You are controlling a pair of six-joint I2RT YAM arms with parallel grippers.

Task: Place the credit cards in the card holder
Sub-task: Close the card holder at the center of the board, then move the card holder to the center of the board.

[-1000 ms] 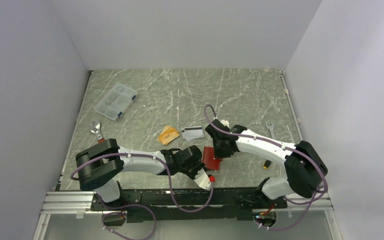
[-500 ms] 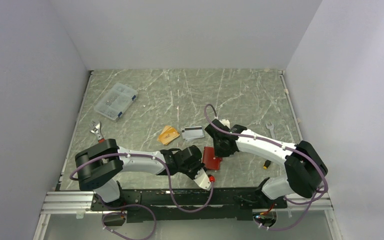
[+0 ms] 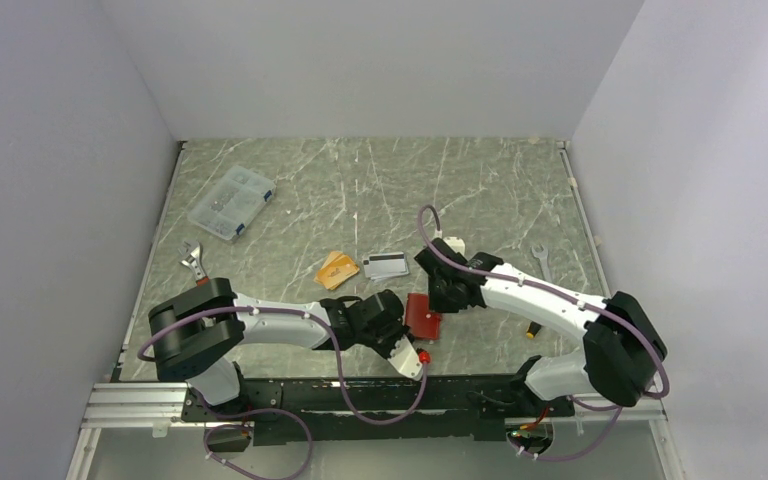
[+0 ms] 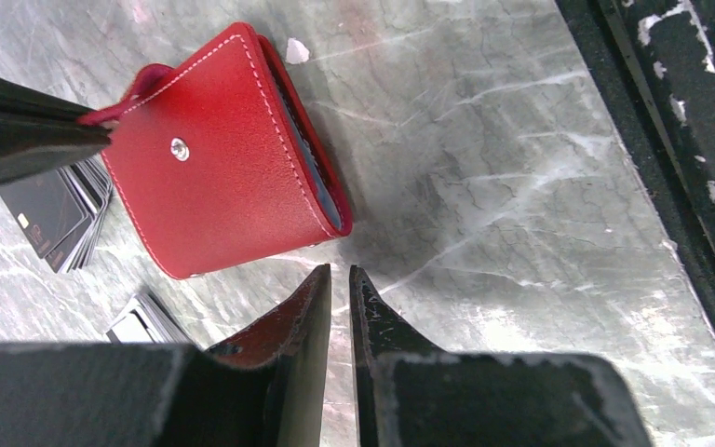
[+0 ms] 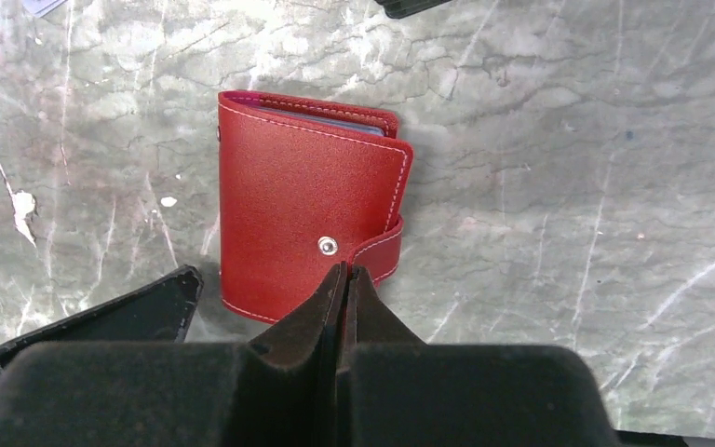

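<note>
From above, the card holder (image 3: 422,316) is lying closed near the table's front edge between both arms, while the credit cards (image 3: 338,269) are sitting farther back, nearer the left arm. In the left wrist view, the left gripper (image 4: 340,284) is hovering just beside the holder's edge, jaws nearly together on nothing. In the right wrist view, the right gripper (image 5: 342,277) is pinching the snap tab (image 5: 379,249), jaws pressed together, the holder's long axis running away from them.
</note>
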